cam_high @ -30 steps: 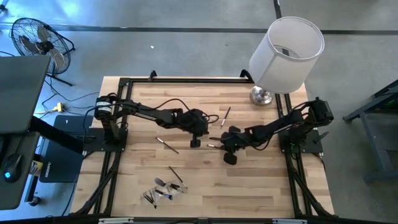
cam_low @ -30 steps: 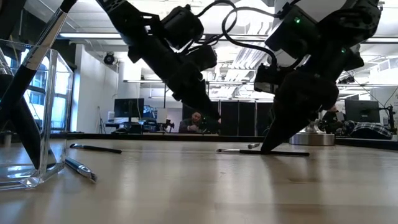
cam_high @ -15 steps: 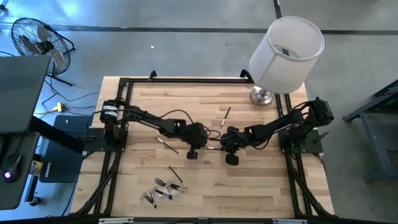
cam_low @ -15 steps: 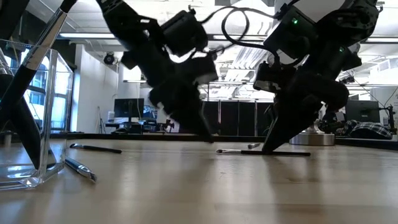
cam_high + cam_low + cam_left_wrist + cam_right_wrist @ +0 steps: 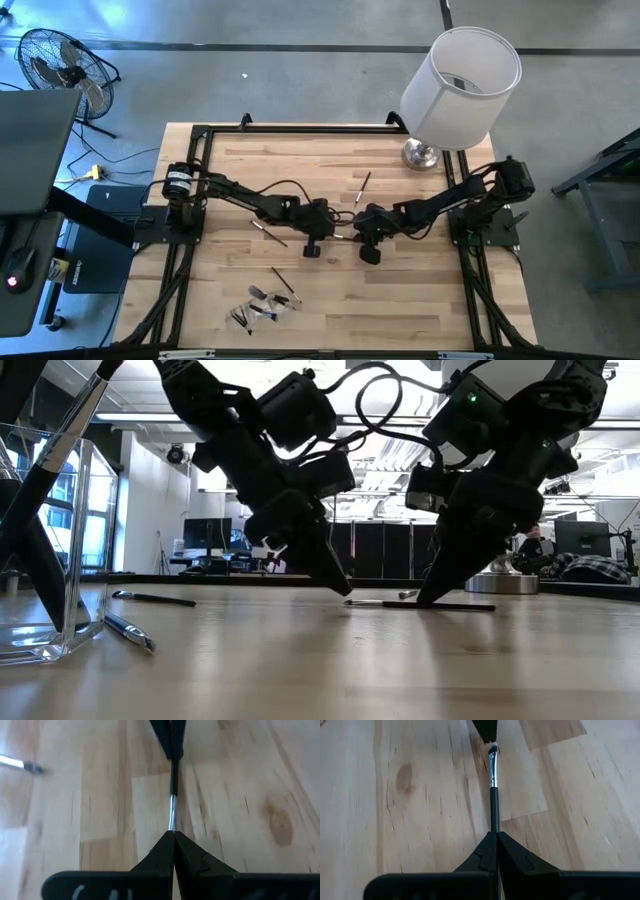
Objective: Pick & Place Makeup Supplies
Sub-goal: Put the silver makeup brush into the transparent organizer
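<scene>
A thin makeup brush (image 5: 440, 605) with a dark handle and silver ferrule lies flat at the table's middle, between my two grippers. My left gripper (image 5: 338, 232) is shut, and its tips sit at the brush's bristle end. My right gripper (image 5: 353, 235) faces it and is shut on the brush's handle. More brushes lie loose: one (image 5: 363, 185) farther back, one (image 5: 268, 232) to the left and one (image 5: 283, 280) nearer the front. My left gripper's shut fingertips (image 5: 173, 836) come slanting down from the table's left onto the brush's bristle end, just past the silver ferrule (image 5: 172, 815). The tips hide the bristles, so I cannot tell whether they are pinched or only touched. My right gripper has the dark handle (image 5: 494, 812) between its two finger ends, slanting down from the table's right. The fingers are partway along the handle, and its free end (image 5: 485, 606) sticks out behind them. The brush lies flat on the wood.
A clear plastic holder (image 5: 262, 303) with a few brushes lies near the front left, and looms large in the low view (image 5: 45, 550). A white-shaded lamp (image 5: 460, 85) stands at the far right corner on its metal base (image 5: 422, 153). Black frame rails border the table.
My left gripper has swung toward the table's near edge and sunk down to the brush's bristle end, staying shut. The right gripper and the brush have kept their place.
</scene>
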Robot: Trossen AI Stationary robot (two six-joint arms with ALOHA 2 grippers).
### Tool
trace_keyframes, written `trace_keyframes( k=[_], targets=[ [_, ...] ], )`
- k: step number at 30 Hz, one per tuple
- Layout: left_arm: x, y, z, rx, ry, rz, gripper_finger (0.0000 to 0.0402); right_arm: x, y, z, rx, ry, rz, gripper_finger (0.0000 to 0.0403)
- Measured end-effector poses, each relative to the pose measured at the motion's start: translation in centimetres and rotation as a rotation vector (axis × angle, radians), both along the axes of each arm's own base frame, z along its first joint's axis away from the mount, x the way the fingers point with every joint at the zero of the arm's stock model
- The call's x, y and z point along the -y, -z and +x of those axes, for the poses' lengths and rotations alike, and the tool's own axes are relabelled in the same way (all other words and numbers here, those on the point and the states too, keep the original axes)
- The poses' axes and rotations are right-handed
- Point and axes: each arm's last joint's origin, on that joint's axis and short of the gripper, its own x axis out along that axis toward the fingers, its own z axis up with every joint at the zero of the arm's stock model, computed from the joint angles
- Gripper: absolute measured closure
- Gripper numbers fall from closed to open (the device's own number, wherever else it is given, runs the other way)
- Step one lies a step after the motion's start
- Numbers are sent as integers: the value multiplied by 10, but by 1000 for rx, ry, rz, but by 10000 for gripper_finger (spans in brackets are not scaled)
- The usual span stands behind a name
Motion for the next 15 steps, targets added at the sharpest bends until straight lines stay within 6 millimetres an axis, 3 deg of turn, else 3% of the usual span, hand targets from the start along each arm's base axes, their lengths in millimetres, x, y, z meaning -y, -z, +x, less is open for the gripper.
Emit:
trace_keyframes(
  k=[6,9,15],
  targets=[
    [0,-1,2,27,44,44,401,0,-1,1,9,37,18,402],
    [0,11,5,20,56,55,402,0,-1,1,9,47,29,402],
    [0,12,5,15,52,50,402,0,-1,1,13,58,43,402]
  ],
)
